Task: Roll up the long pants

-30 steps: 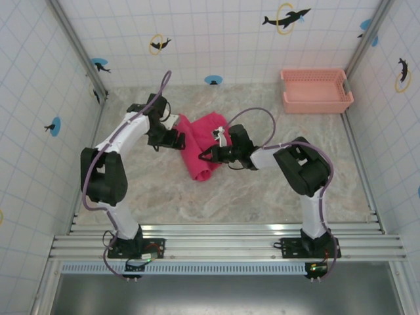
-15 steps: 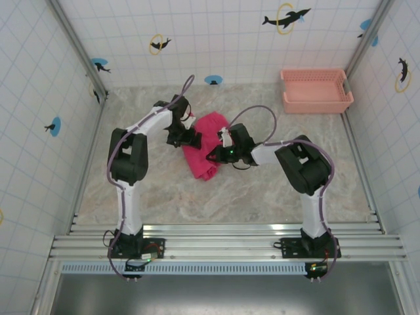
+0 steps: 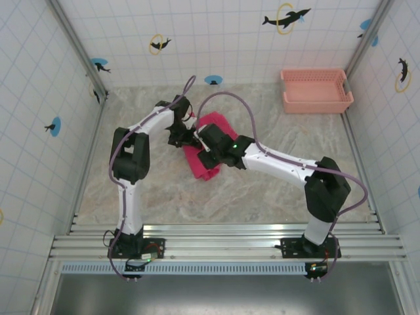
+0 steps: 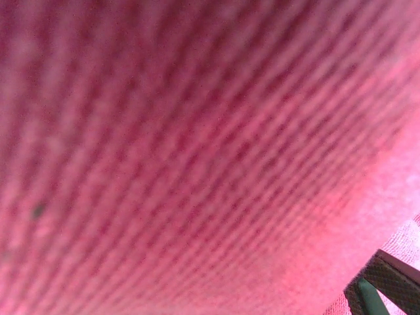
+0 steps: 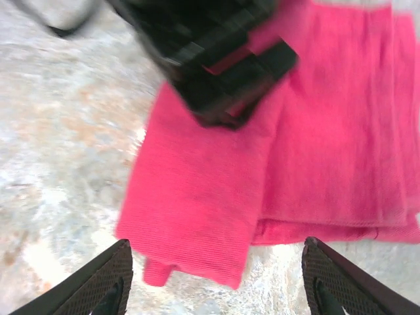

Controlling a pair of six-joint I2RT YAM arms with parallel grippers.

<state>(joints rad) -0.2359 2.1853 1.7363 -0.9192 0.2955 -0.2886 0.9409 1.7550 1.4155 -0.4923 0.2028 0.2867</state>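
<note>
The long pants lie as a folded magenta bundle in the middle of the marble floor, several layers thick. My left gripper sits at the bundle's left edge, its black body partly over the cloth. Cloth presses right against the left wrist camera; one fingertip shows far out at the lower right corner, so the jaws stand apart. My right gripper hovers over the bundle, open, its fingertips straddling the near hem with nothing between them.
A salmon-pink slotted basket stands at the back right against the tiled wall. Bare marble floor stretches in front of and to the right of the bundle. The metal rail runs along the near edge.
My left gripper moved right and down to the bundle's left edge, still open. The right gripper then opened and rose, turning above the bundle.
</note>
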